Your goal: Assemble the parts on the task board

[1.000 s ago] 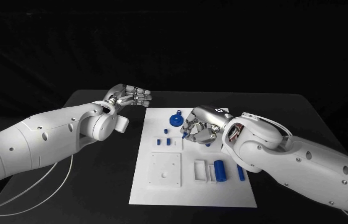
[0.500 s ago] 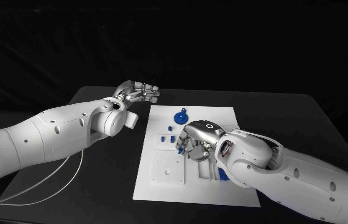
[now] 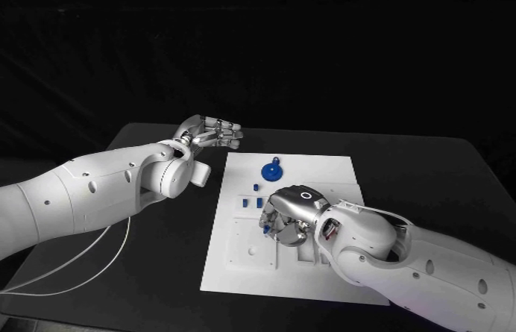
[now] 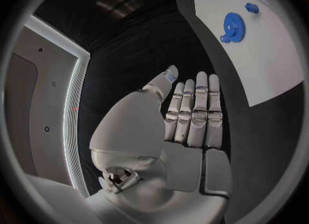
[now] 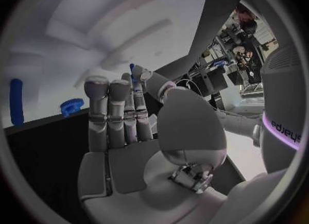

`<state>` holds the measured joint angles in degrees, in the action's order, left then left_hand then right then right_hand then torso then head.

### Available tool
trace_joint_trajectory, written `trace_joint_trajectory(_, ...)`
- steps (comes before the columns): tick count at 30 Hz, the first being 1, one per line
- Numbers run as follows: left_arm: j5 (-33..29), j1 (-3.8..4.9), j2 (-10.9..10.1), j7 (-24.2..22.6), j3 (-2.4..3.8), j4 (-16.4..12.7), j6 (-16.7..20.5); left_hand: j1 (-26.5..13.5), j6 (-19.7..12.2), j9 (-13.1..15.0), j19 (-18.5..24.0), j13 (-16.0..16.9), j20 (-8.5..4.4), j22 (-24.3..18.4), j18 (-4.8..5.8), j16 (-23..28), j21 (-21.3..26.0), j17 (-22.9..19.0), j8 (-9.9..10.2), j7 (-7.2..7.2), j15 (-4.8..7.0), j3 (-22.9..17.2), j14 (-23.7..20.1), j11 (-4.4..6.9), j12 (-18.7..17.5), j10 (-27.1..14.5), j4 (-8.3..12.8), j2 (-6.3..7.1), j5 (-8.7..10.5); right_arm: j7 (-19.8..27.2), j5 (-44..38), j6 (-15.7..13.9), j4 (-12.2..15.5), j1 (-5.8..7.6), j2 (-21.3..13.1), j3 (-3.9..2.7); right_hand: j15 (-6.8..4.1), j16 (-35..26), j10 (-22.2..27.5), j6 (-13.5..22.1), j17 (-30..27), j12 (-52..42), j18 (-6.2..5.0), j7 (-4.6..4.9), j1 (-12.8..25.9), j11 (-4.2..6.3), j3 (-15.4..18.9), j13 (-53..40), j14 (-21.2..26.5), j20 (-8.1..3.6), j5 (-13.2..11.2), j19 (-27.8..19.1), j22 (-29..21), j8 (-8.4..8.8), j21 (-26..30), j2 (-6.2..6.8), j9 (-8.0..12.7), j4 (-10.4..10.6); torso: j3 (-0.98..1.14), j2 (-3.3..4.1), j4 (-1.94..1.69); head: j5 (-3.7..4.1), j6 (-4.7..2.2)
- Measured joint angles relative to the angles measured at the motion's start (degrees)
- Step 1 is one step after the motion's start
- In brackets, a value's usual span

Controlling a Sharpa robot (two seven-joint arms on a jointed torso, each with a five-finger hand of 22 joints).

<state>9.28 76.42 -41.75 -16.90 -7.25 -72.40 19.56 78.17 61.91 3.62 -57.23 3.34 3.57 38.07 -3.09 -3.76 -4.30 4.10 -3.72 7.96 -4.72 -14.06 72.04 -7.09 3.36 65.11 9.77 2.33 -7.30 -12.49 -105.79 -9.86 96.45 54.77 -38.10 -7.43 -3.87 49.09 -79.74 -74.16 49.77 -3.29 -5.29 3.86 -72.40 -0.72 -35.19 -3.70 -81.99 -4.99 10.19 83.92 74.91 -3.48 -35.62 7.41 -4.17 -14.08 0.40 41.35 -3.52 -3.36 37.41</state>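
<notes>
**Two hands, one over the task board**

A small blue part (image 5: pixel 133 69) is pinched at the fingertips of the right hand (image 3: pixel 288 216), which is held over the middle of the white task board (image 3: pixel 323 169). A blue toothed gear (image 3: pixel 272 171) lies beyond it. The left hand (image 3: pixel 213 133) is held flat and empty over the black table (image 3: pixel 430 160), beside the board.

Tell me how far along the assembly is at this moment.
Early to midway, as far as I can judge. Done: nothing plainly finished; whether the blue gear on the task board is seated cannot be told. In hand: the right hand pinches a small blue part over the board's middle. Left: the small blue pieces beside it look unplaced. The left hand hovers open off the board.
</notes>
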Motion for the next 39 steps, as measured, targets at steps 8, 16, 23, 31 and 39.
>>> trace_joint_trajectory(8, -0.05, 0.00, 0.03, -0.03, 0.00, -0.04, 0.01, 0.00, 0.00, 0.00, 0.00, 0.00, 0.00, 0.00, 0.00, 0.00, 0.00, 0.00, 0.00, 0.00, 0.00, 0.00, 0.00, 0.00, 0.00, 0.00, 0.00, 0.00, 0.00, -0.02, -0.99, -0.08, -0.31, -0.15, 0.20, 0.38, 0.00, 0.00, 0.00, 0.01, 0.00, 0.00, 0.01, 0.00, 0.15, 0.00, 0.00, 0.00, -0.01, 0.00, 0.00, 0.00, 0.00, 0.00, 0.00, 0.15, -0.01, 0.00, -0.02, 0.00, 0.02, -0.24, 0.20)
trace_joint_trajectory(16, -0.09, 0.00, 0.03, -0.03, 0.00, -0.04, 0.01, 0.00, 0.00, 0.00, 0.00, 0.00, 0.00, -0.33, 0.00, 0.00, 0.00, 0.00, 0.00, 0.00, -0.21, 0.00, -0.21, 0.00, 0.00, 0.00, 0.00, 0.00, 0.00, -0.02, -1.52, -0.18, -0.37, -0.15, 0.24, 0.46, 0.00, 0.00, 0.00, 0.02, -0.01, 0.00, 0.01, 0.00, 0.23, 0.00, 0.00, 0.00, -0.01, 0.00, 0.00, 0.00, 0.00, 0.01, 0.00, 0.23, -0.01, 0.00, -0.01, 0.00, 0.03, -0.32, 0.40)
trace_joint_trajectory(23, -0.11, 0.00, 0.00, -0.03, 0.00, 0.09, 0.00, 0.00, 0.00, 0.00, 0.00, 0.00, 0.00, -0.33, 0.00, 0.00, 0.00, 0.00, 0.00, 0.00, -0.21, 0.00, -0.21, 0.00, 0.00, 0.00, 0.00, 0.00, 0.00, -0.03, -1.93, -0.24, -0.37, -0.15, 0.15, 0.49, 0.00, 0.00, 0.00, -0.14, 0.05, 0.05, 0.01, 0.17, 0.23, 0.00, 0.00, 0.00, -0.01, 0.00, 0.00, 0.00, 0.00, 0.03, 0.00, 0.24, 0.00, 0.00, 0.03, 0.00, 0.05, -0.34, 0.48)
trace_joint_trajectory(31, -0.12, 0.00, -0.06, 0.02, 0.00, 0.39, -0.01, 0.00, 0.00, 0.00, 0.00, 0.00, 0.00, -0.50, 0.00, 0.00, 0.00, 0.00, 0.00, 0.00, -0.21, 0.00, -0.21, 0.00, 0.00, 0.00, 0.00, 0.00, 0.00, -0.07, -2.16, -0.25, -0.11, -0.18, -0.14, 0.52, 0.00, 0.00, 0.00, -0.13, 0.04, 0.05, 0.02, 0.17, 0.30, 0.00, 0.01, 0.00, 0.00, 0.00, 0.00, 0.00, 0.00, 0.14, 0.00, 0.31, 0.01, 0.00, 0.07, 0.00, 0.05, -0.47, 0.62)
trace_joint_trajectory(39, -0.13, 0.00, -0.10, 0.06, 0.00, 0.58, -0.02, 0.00, 0.00, 0.00, 0.00, 0.00, 0.00, -0.54, 0.00, 0.00, 0.00, 0.00, 0.00, 0.00, -0.21, 0.00, -0.21, 0.00, 0.00, 0.00, 0.00, 0.00, 0.00, -0.17, -2.26, -0.24, 0.16, -0.24, -0.38, 0.56, 0.00, 0.00, 0.00, -0.12, 0.03, 0.05, 0.02, 0.17, 0.30, 0.00, 0.01, 0.00, 0.00, 0.00, 0.00, 0.00, 0.00, 0.18, 0.00, 0.31, 0.03, -0.01, 0.07, 0.01, 0.05, -0.50, 0.68)
